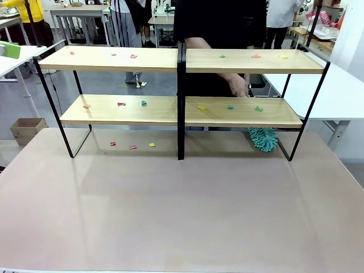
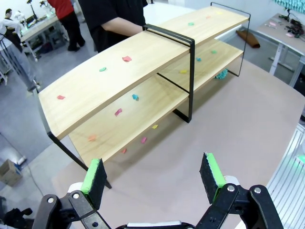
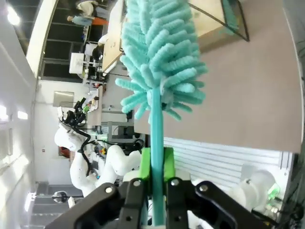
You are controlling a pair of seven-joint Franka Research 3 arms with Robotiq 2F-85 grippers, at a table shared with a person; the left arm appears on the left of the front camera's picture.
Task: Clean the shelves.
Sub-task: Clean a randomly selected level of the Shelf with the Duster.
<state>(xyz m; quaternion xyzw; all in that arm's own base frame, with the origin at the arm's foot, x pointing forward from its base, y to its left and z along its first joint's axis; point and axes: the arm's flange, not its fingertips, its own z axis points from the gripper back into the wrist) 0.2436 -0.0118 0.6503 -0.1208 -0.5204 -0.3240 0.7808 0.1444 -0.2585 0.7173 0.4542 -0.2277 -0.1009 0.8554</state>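
Pale pinkish table top (image 1: pixel 182 216), workshop room behind with white tables and other people farther off.

- The shelves (image 1: pixel 114 58): stand across the far part of the table, left to right. Two tiers of light boards, thin black frame, black centre post.
- Person (image 1: pixel 219 23) in dark top stands at the far side behind the right half. One arm hangs down; hand (image 1: pixel 240 86) is behind the gap between the tiers, at the lower board's far edge.
- Left gripper (image 2: pixel 153 164): hovers over the table's near left, aimed across at the shelves. Green pads stand wide apart with nothing between them.
- Right gripper (image 3: pixel 156 164): jaws clamped on the teal handle of a duster (image 3: pixel 159 52). The fluffy head points away from the wrist toward one end frame of the shelves; contact cannot be judged.
- Second teal duster head (image 1: pixel 263 139): under the lower right board, at the far side, below the person's hand.
- Paper scraps (image 1: pixel 133 56), pink, green, yellow and blue: scattered on both tiers, and a few lie on the table under the left half.
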